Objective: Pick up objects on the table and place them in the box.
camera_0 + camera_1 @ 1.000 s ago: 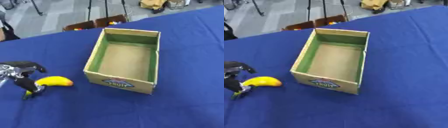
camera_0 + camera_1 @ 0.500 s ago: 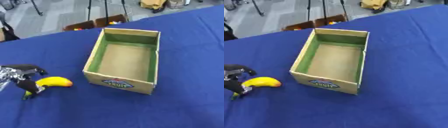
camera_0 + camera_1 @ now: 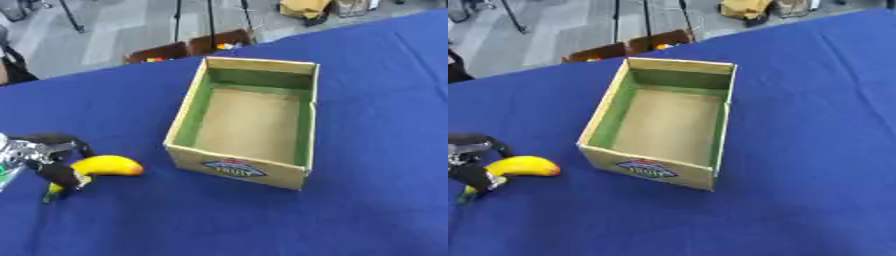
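A deep blue cloth, smooth and matte, covers the desk [image 3: 376, 100]. On it sits an open rectangular cardboard box [image 3: 248, 120] with tan outer walls, green-lined inner walls and a plain brown floor; a printed label with red and blue lettering marks its near short wall. Nothing lies inside the box.

To the box's left, near but apart from it, a banana [image 3: 98, 167] lies on the cloth: a curved, glossy yellow shape with an orange-tinged blunt end pointing toward the box and a greenish stem end toward the lower left. The left hand [image 3: 48, 160], black with silver metal at the wrist, comes in from the left edge. Its dark fingers are curled over the banana's stem half and appear to pinch it, though the blur there leaves the exact contact uncertain. The banana still rests on the desk, outside the box.
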`<action>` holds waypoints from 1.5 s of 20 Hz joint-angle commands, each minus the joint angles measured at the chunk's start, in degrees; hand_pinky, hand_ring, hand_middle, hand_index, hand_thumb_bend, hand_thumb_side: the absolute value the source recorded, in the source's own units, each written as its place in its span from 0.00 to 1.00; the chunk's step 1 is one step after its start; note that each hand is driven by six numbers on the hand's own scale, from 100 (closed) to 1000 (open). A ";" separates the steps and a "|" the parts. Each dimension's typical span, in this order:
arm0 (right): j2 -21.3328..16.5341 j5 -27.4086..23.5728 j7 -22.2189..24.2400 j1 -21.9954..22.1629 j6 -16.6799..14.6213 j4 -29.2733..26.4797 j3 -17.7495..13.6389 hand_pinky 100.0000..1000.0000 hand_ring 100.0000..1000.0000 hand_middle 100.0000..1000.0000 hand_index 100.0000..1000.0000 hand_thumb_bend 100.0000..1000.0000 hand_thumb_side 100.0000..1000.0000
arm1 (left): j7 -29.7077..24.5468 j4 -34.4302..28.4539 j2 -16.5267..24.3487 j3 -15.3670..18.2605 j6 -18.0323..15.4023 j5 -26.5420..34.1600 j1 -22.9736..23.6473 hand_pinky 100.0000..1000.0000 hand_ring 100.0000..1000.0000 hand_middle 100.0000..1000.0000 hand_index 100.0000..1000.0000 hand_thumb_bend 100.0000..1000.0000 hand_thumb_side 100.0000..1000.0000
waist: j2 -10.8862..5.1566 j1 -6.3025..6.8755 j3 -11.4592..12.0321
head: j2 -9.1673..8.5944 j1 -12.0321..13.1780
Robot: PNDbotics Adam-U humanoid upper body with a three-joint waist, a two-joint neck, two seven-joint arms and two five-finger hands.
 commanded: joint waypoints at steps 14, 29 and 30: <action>-0.56 -0.46 -0.95 -0.65 0.21 -0.83 -0.94 0.69 0.86 0.83 0.91 0.00 1.00 | 3.90 1.53 0.37 0.75 -0.86 -0.48 0.20 0.00 0.09 0.74 0.83 0.06 0.34 | -0.74 -0.01 -0.57 | -0.60 0.37; -0.21 -1.20 -1.64 -0.59 0.34 -0.83 -1.07 0.69 0.85 0.83 0.90 0.00 1.00 | 7.61 3.43 -0.98 0.12 -3.04 -1.92 0.58 0.00 0.06 0.59 0.73 0.13 0.33 | -0.59 0.38 -1.07 | -0.73 0.80; -0.20 -1.24 -1.66 -0.58 0.35 -0.83 -1.08 0.69 0.85 0.83 0.90 0.00 1.00 | 7.90 3.56 -1.04 0.12 -3.04 -1.96 0.56 0.00 0.05 0.58 0.72 0.07 0.32 | -0.60 0.39 -1.07 | -0.73 0.79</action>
